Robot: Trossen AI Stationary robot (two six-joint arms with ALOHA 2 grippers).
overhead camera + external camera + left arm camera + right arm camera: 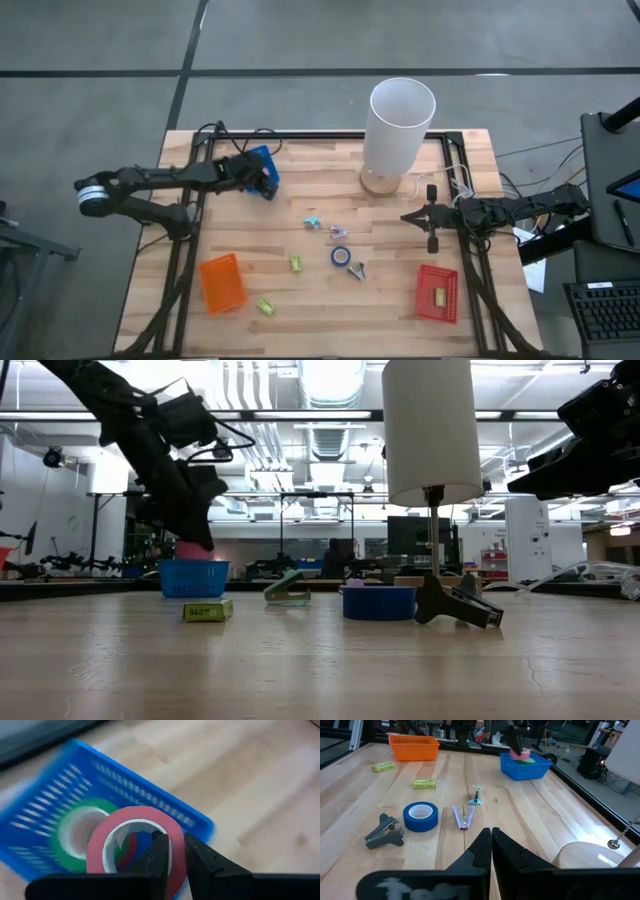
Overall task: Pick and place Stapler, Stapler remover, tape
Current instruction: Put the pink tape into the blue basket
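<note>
While the left claw (173, 862) grips the wall of a pink tape roll (131, 840) between nearly closed fingers, it hangs directly over the blue basket (262, 166) at the far left of the desk (300, 310). One finger sits inside the ring and the other outside, which suits a thin hoop that offers no flat sides to squeeze. A green tape roll (82, 832) already lies in the basket beneath, so this bin looks to be the one meant for tape, and the pink roll is probably about to be let go there.

Nearest the front edge of the desk, seen from above, are an orange basket (222, 282) on the left and a red basket (437, 293) on the right, with a small yellow-green block (265, 306) lying between them. I judge these baskets to be the bins for the other kinds of item.

Farther in, around the middle, lie a blue tape roll (341, 256), a dark stapler remover (357, 270) just beside it, a second yellow-green block (296, 263), and two small pale clip-like tools (338, 232) whose kind I cannot tell. All of these look unsorted.

The right claw (432, 228) waits at the desk's right side, fingers pressed together and holding nothing, clear of the left arm's work. Behind it a tall white lamp (398, 128) stands near the far edge.
</note>
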